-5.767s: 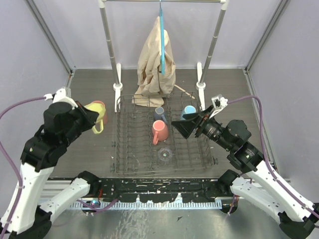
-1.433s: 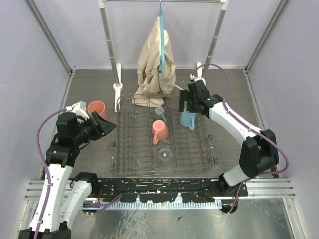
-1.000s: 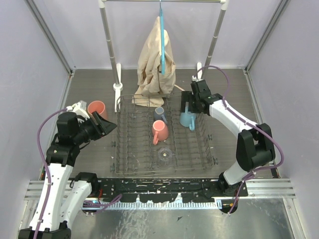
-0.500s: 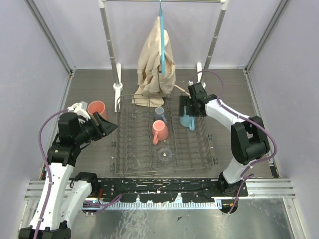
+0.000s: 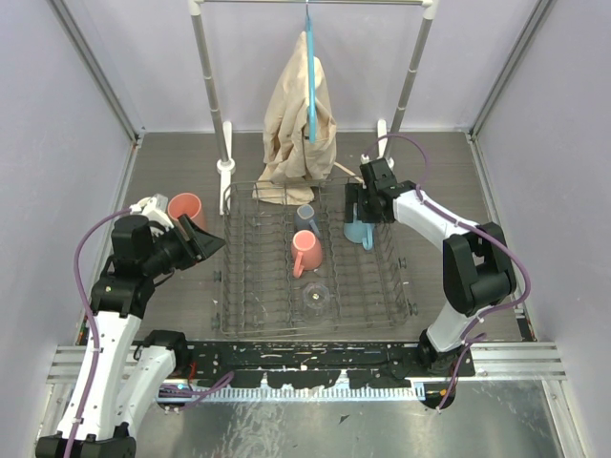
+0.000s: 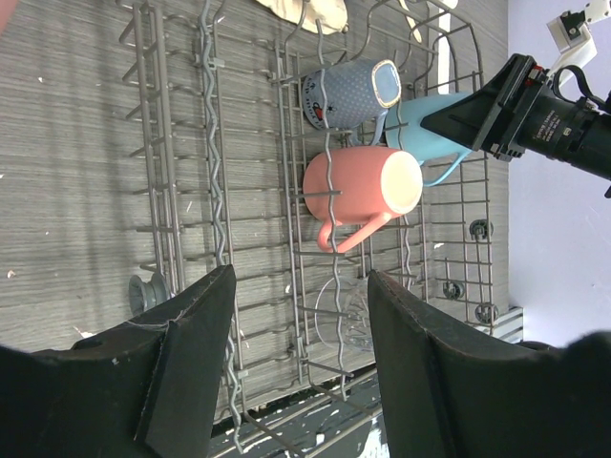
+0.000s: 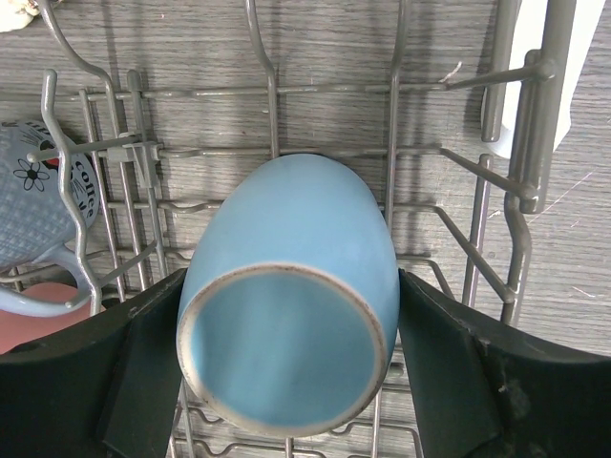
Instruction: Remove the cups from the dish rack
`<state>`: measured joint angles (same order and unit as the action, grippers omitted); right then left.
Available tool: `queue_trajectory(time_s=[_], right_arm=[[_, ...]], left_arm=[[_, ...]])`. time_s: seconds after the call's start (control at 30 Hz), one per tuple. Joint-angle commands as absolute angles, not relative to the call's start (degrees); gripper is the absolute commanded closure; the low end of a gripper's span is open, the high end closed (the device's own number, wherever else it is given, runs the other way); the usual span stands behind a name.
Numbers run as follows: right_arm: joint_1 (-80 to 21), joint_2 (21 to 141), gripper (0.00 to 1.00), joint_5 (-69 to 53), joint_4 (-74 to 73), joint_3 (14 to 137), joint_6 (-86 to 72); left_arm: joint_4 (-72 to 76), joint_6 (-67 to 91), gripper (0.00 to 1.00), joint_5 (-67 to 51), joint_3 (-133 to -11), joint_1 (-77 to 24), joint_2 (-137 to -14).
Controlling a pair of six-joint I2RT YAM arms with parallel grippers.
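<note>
Blue mug [image 7: 286, 315], dish rack's [image 5: 221, 267] far right corner, inside the right claw [image 7: 291, 281].
We see its base facing the wrist, long axis along the claw, which pinches both flanks; left claw [image 6: 301, 277] spread, farther off.

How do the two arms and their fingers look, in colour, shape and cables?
The left arm and the right arm are alike: white rounded links joined by black joints. A thin purple cable loops loosely along each arm. The fingers are matt black, broad and flat, and narrow towards the tip. A small white bracket sits by the left wrist.
</note>
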<state>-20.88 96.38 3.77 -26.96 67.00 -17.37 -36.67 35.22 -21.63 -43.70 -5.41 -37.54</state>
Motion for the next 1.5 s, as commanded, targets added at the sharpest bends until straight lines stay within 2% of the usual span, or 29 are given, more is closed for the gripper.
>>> queue_trajectory(time_s=[0.0, 0.37, 0.7, 0.8, 1.07, 1.3, 1.47], right_arm=[[-21.11, 94.43, 0.99, 3.12, -25.87, 68.24, -17.13], [-21.06, 84.62, 0.99, 2.14, -27.21, 69.74, -18.75], [-21.09, 73.95, 0.99, -7.37, -25.32, 69.89, -22.83], [-21.07, 70.00, 0.99, -13.13, -21.71, 67.70, -25.31], [-20.79, 61.08, 1.00, -29.43, -6.31, 58.67, -35.70], [-20.61, 59.15, 0.99, -42.07, 17.33, 49.50, -52.94], [-20.59, 57.65, 0.99, -43.74, 24.79, 46.33, -58.17]], left_arm=[[-35.83, 35.12, 0.35, -22.78, -43.86, -5.54, -36.86], [-36.61, 35.37, 0.36, -22.64, -44.62, -5.54, -36.47], [-35.04, 37.17, 0.35, -24.78, -44.46, -5.53, -36.56], [-30.48, 40.15, 0.35, -29.14, -42.61, -5.54, -36.73], [-5.24, 53.92, 0.30, -37.87, -36.22, -6.73, -37.71], [6.38, 54.56, 0.28, -33.55, -37.00, -17.00, -42.10], [11.36, 51.82, 0.28, -28.40, -38.44, -26.45, -47.13]])
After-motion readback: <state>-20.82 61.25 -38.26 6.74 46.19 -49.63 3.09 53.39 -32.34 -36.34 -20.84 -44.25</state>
